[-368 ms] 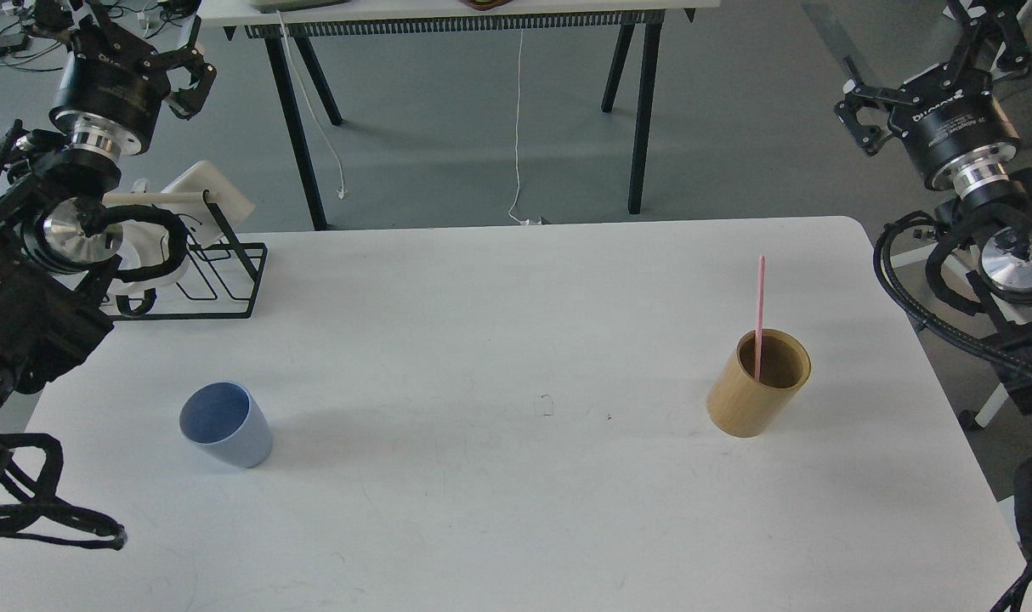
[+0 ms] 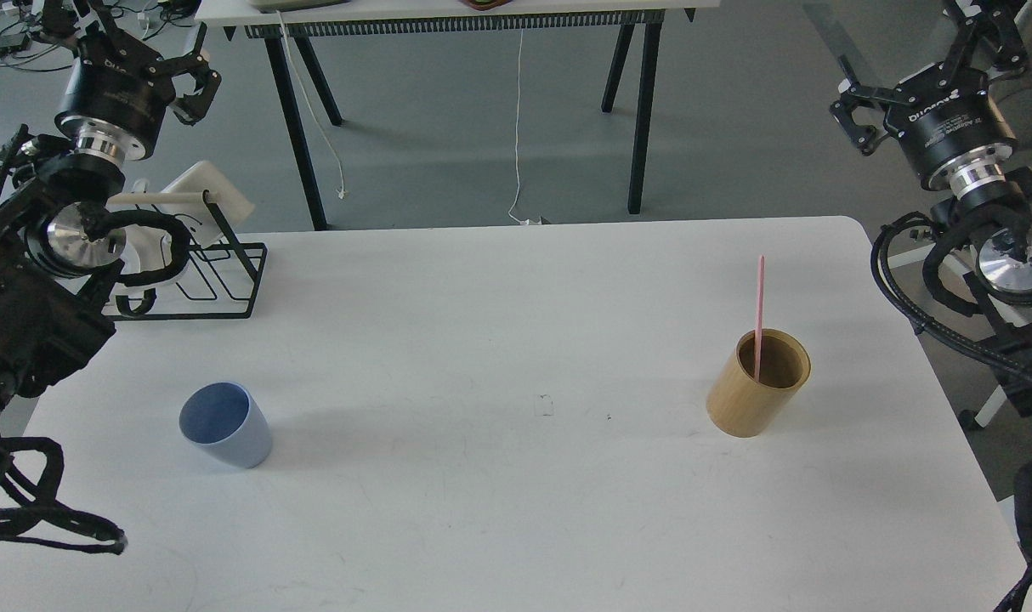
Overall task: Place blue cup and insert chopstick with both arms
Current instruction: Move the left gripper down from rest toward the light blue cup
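Note:
The blue cup (image 2: 224, 425) stands upright and alone on the white table (image 2: 482, 510) at the front left. The pink chopstick (image 2: 760, 302) stands inside the tan wooden cylinder (image 2: 758, 387) at the right. It leans against the cylinder's far rim and sticks well out of the top. My left gripper (image 2: 138, 51) is open and empty, held high at the far left, well behind and above the cup. My right gripper (image 2: 924, 76) is open and empty, held high at the far right, beyond the table's edge and behind the cylinder.
A black wire rack (image 2: 218, 285) with white crockery (image 2: 206, 191) stands at the table's back left, under my left arm. A second table (image 2: 448, 13) on black legs stands behind, with a white cable (image 2: 517, 127) hanging from it. The table's right edge is rounded.

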Tool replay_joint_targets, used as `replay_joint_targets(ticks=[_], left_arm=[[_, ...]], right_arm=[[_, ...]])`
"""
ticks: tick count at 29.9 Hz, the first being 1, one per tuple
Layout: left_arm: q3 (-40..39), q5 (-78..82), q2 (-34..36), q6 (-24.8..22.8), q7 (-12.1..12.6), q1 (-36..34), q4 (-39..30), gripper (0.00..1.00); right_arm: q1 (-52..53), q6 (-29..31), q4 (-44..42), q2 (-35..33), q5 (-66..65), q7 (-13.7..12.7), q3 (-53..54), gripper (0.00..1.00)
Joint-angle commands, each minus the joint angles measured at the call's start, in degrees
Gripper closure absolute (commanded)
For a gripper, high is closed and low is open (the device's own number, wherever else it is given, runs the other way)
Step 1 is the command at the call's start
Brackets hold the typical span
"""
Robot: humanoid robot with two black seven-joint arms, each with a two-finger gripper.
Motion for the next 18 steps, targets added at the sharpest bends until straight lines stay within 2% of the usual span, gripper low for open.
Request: replay_joint_targets(ticks=[1,5,8,10,13,18], left_arm=[[0.9,0.1,0.2,0.0,-0.9,0.3,-0.5,0.0],[1.3,0.8,3.3,0.0,-0.5,1.8,-8.1,0.01],[3.0,3.4,8.8,0.0,-0.4,4.3,-18.9,0.01],[4.5,8.3,13.4,0.0,-0.5,4.8,-26.9,0.01],[5.2,17.4,19.2,0.0,-0.5,6.2,-34.7,0.01],[5.3,32.2,26.4,0.0,-0.5,9.0,-43.0,0.01]], right_arm=[[0.1,0.0,0.0,0.0,0.0,0.2,0.0,0.0],[0.1,0.0,0.0,-0.1,0.0,0.2,0.1,0.0],[0.1,0.0,0.0,-0.4,0.0,0.3,0.1,0.0],[0.0,0.0,0.1,-0.7,0.0,0.3,0.2,0.0],[-0.1,0.0,0.1,-1.1,0.0,0.3,0.3,0.0],[-1.0,0.1,0.6,-2.0,0.1,0.3,0.4,0.0]])
